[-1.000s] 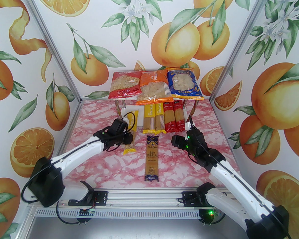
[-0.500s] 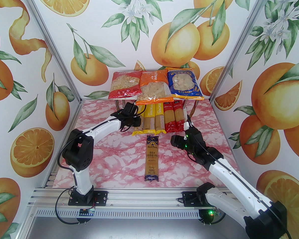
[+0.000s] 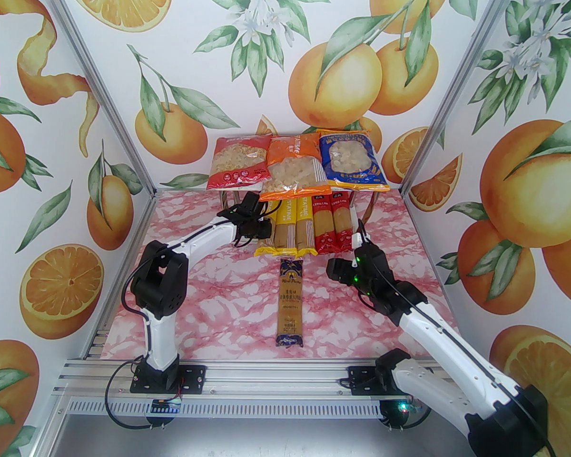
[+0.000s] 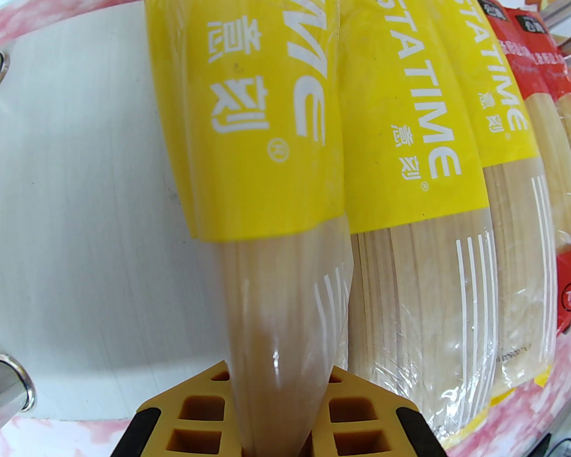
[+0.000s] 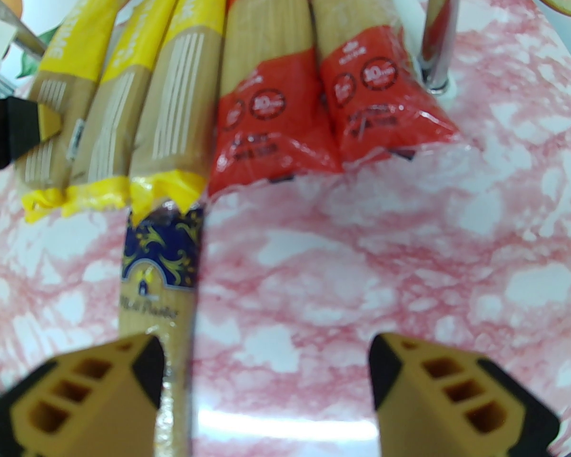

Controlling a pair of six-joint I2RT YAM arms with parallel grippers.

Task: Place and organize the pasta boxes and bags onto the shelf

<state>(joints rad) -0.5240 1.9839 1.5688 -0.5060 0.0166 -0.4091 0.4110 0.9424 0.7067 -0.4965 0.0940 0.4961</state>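
Yellow spaghetti pack (image 4: 247,112) held by the left fingers (image 4: 200,412) on the shelf's (image 4: 76,207) lower board.
It sits left of two more yellow packs (image 3: 292,226), touching the nearer; right fingers (image 5: 438,388) gape wide above the tabletop (image 3: 209,303), just beside the dark blue-gold pack (image 3: 290,303) lying mid-tabletop.

I log: pink marbled table (image 3: 209,303), carrying shelf (image 4: 76,207) and one dark blue-gold spaghetti pack (image 3: 290,303). Shelf, upper: red bag (image 3: 238,162), orange bag (image 3: 292,167), blue bag (image 3: 352,160). Lower: yellow spaghetti packs (image 3: 292,229), two red spaghetti packs (image 3: 333,229), side by side.
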